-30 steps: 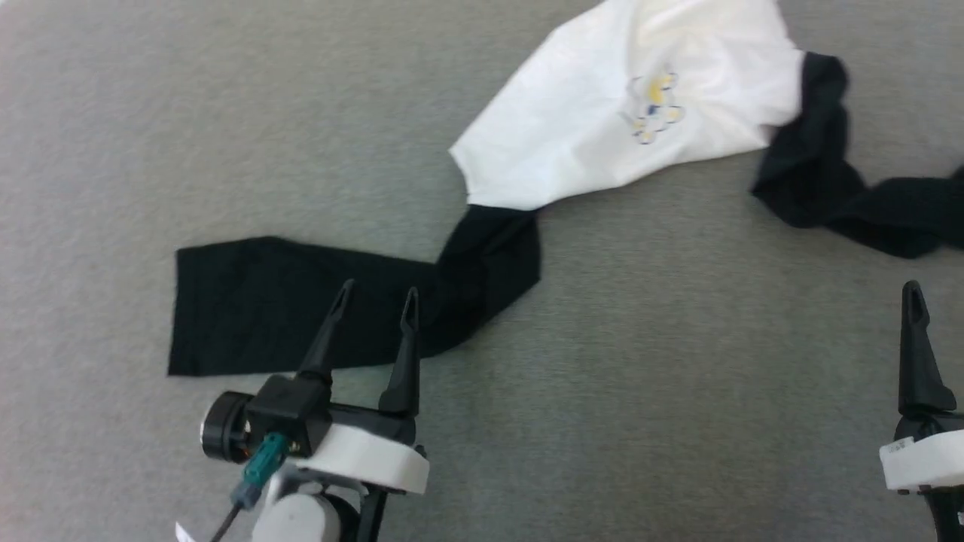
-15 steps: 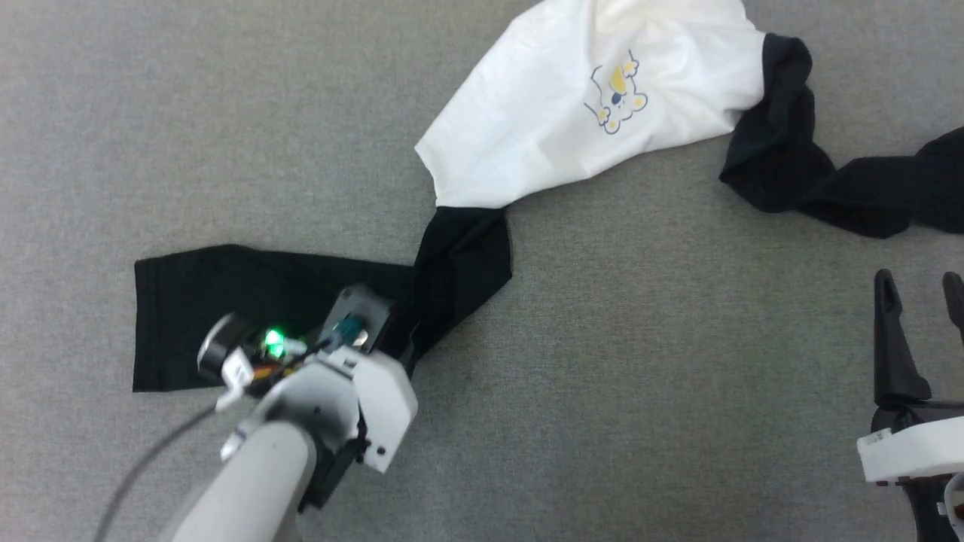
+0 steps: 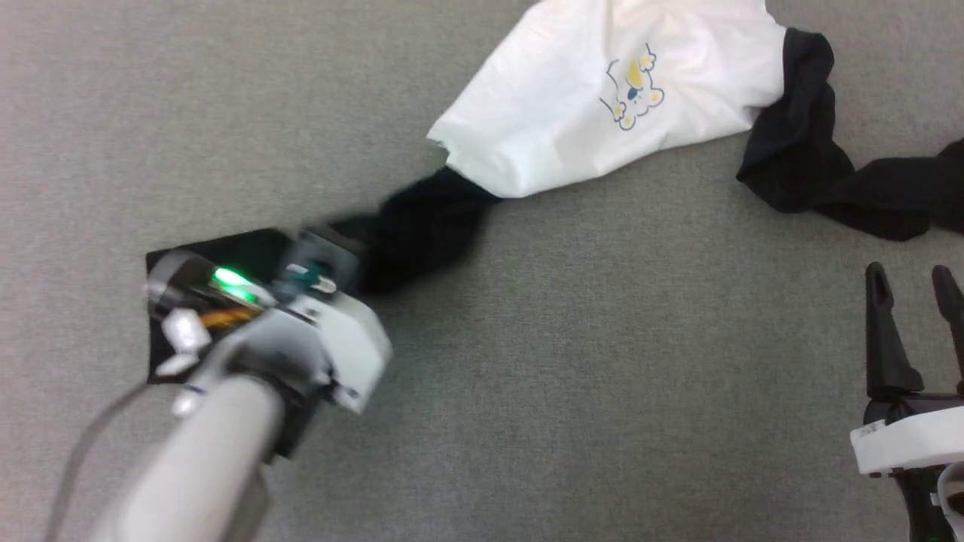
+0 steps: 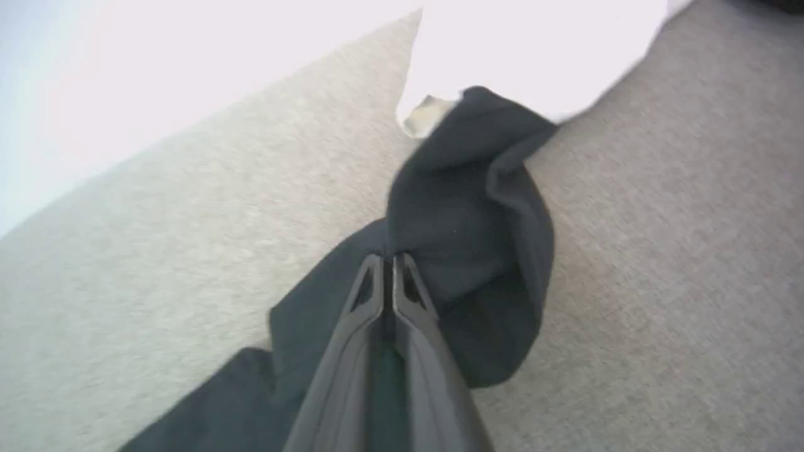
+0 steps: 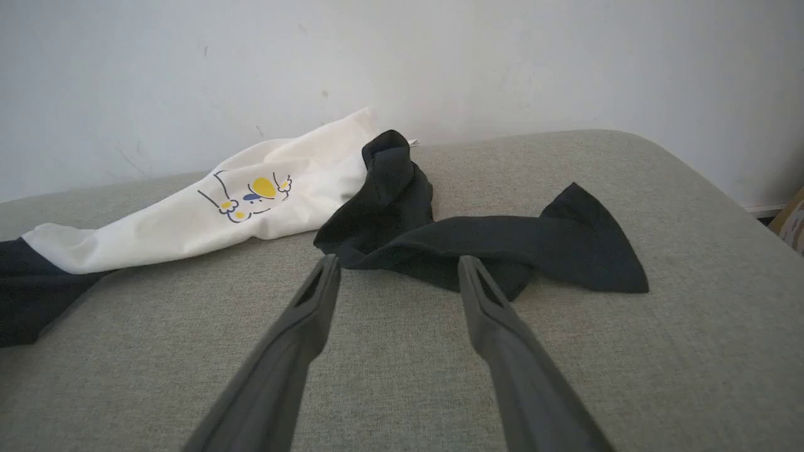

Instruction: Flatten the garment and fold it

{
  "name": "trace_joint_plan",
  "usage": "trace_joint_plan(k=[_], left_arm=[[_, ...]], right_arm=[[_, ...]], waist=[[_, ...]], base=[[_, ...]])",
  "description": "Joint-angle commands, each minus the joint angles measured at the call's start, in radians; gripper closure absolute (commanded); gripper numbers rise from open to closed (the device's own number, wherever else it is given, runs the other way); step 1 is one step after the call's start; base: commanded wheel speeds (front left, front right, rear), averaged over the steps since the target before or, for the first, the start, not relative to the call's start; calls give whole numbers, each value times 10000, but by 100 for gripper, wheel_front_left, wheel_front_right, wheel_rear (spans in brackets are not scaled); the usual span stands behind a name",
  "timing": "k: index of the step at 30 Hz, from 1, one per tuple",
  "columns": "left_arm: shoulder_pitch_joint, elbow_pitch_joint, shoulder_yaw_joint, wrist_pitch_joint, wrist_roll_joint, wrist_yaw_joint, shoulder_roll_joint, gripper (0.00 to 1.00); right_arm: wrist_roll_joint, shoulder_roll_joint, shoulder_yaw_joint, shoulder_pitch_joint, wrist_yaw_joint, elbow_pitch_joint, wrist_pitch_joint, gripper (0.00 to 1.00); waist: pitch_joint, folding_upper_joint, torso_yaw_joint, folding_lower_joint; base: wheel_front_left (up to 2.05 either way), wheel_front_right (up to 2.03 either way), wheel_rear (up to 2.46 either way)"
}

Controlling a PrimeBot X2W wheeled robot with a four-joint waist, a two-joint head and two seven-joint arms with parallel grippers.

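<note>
While the garment sprawls twisted across the grey cushion, white body at the far side and a black sleeve trailing each way, the left gripper is clamped on a pinch of one sleeve. The right gripper hovers spread near the other (not touching it). Light, limp cotton will likely drag and bunch; cuffs and shoulder seams look the surest holds.

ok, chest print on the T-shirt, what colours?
Chest print: yellow and blue on white, clearest in right wrist view.
</note>
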Motion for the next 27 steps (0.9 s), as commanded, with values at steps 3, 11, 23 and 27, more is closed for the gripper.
trace_joint_plan(k=[3,11,23,27], left_arm=[[-166,-1311,749,-230,423,577,590,100],[1081,-3782,2874,-400,1096,2205,1636,100],[3520,-2103,2067,-1331,-542,2207,177,58],[3767,-1603,1917,-1558,-1157,2047,-267,0]], right_arm=[[122,29,87,-52,-9,151,-76,0],[193,29,178,32,-9,393,-177,0],[62,29,228,128,-9,408,48,0],[14,30,233,171,-9,387,152,0]], waist=[[-371,0,285,-2],[-603,0,444,-2],[-698,0,572,-2],[-791,0,611,-2]], base=[[0,0,0],[0,0,0],[0,0,0],[0,0,0]])
